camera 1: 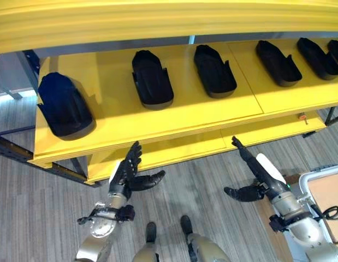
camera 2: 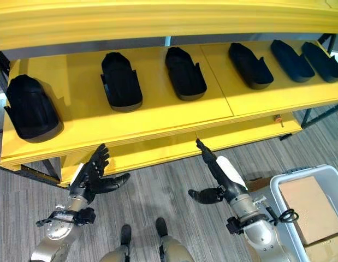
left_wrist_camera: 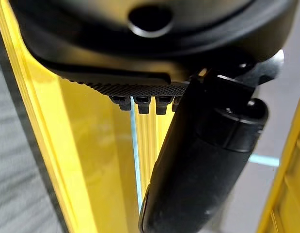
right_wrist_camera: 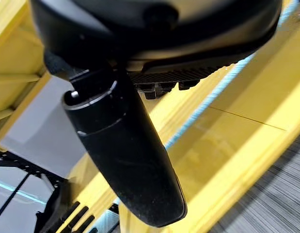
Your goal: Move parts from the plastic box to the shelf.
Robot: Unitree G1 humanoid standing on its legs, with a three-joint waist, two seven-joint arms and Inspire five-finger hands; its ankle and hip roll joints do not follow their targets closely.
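The yellow shelf [camera 1: 158, 117] takes most of the scene, with a second yellow board [camera 1: 174, 150] lower and nearer to the robot, and a yellow beam [camera 1: 158, 22] above it. On the shelf lie six black parts in one row, the two at the right end close together. The biggest one [camera 1: 64, 106] lies at the left end of the shelf. The next part [camera 1: 152, 79] and the third part [camera 1: 214, 71] lie near the middle. Three more parts [camera 2: 250, 65] [camera 2: 290, 61] [camera 2: 320, 61] lie at the right end.

The plastic box [camera 2: 316, 218] stands on the grey floor [camera 1: 43, 196] below the right end of the shelf; brown cardboard [camera 2: 308, 207] lies inside it.

In front of the shelf's lower board hang both hands. The left hand [camera 1: 128, 172] is below the shelf's left half, its fingers [camera 1: 133, 155] spread wide and straight, holding nothing. The right hand [camera 1: 256, 177] is below the shelf's right half, its fingers [camera 1: 242, 153] also straight and wide, with the thumb standing out, and it holds nothing.
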